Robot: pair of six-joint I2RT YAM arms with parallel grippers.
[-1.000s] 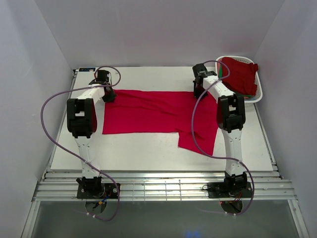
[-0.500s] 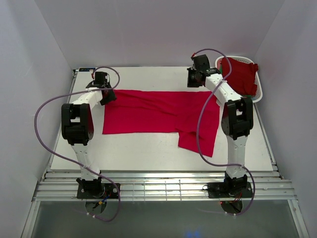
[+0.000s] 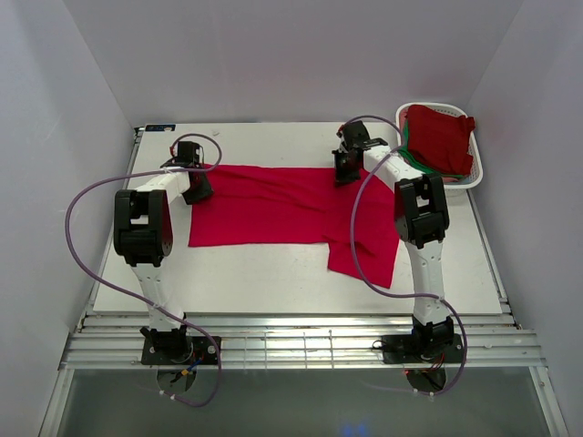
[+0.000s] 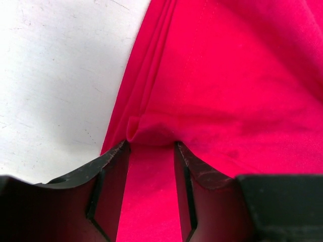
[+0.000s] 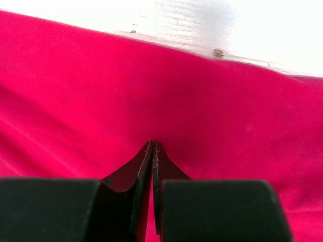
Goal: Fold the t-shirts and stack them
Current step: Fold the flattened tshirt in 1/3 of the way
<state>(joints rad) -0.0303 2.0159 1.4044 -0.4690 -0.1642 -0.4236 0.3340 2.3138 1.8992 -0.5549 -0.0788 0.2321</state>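
Observation:
A crimson t-shirt [image 3: 291, 205] lies spread flat across the white table, with one part hanging lower at the front right. My left gripper [image 3: 198, 188] is at its far left corner. In the left wrist view the gripper [image 4: 151, 143] has its jaws a little apart around a raised fold of the shirt [image 4: 242, 75]. My right gripper [image 3: 342, 173] rests on the shirt's far edge. In the right wrist view the gripper [image 5: 153, 142] is shut, tips down on the cloth [image 5: 75, 91], with nothing visibly between them. More dark red t-shirts [image 3: 442, 137] are piled in the basket.
A white slotted basket [image 3: 480, 169] stands at the table's far right corner. Bare table [image 3: 264, 278] shows in front of the shirt and a strip [image 3: 273, 141] behind it. Purple cables loop from both arms. White walls close in the left, right and back.
My right gripper rose toward the back, then came down further left onto the shirt's far edge. My left gripper shifted slightly nearer on the left corner. The shirt lies as before.

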